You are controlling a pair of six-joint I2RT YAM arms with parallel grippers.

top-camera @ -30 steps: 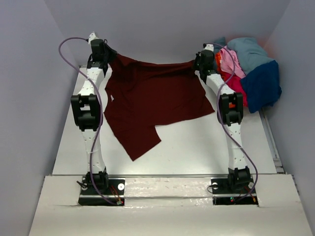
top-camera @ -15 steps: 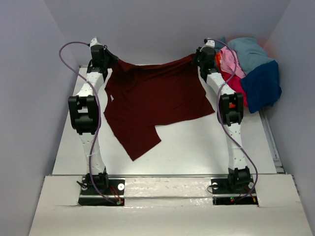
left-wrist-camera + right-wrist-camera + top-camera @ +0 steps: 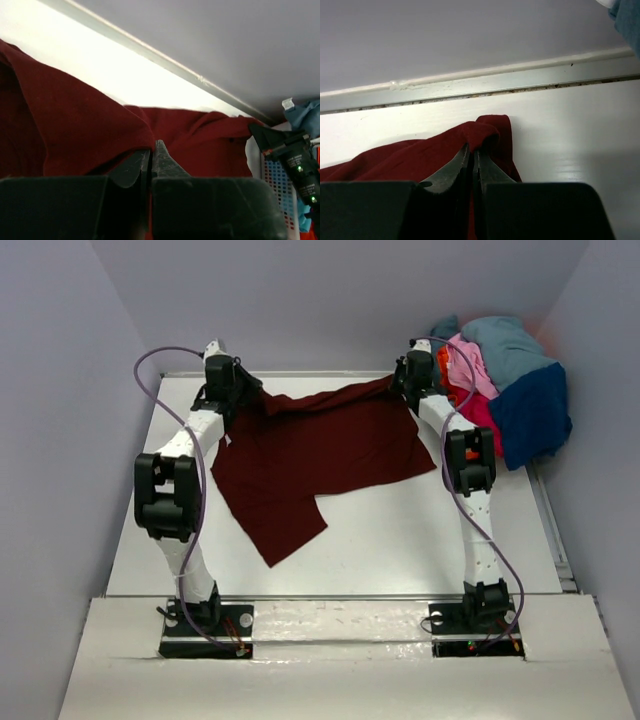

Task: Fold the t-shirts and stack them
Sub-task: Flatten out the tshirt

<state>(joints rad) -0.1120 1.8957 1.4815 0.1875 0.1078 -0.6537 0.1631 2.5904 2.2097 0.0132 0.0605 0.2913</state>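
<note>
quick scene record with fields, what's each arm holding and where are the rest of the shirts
left fingers: shut on the far left edge of the maroon t-shirt
right fingers: shut on its far right corner
maroon t-shirt: mostly spread on the table, unfolded
other t-shirts: heaped at far right, unfolded
</note>
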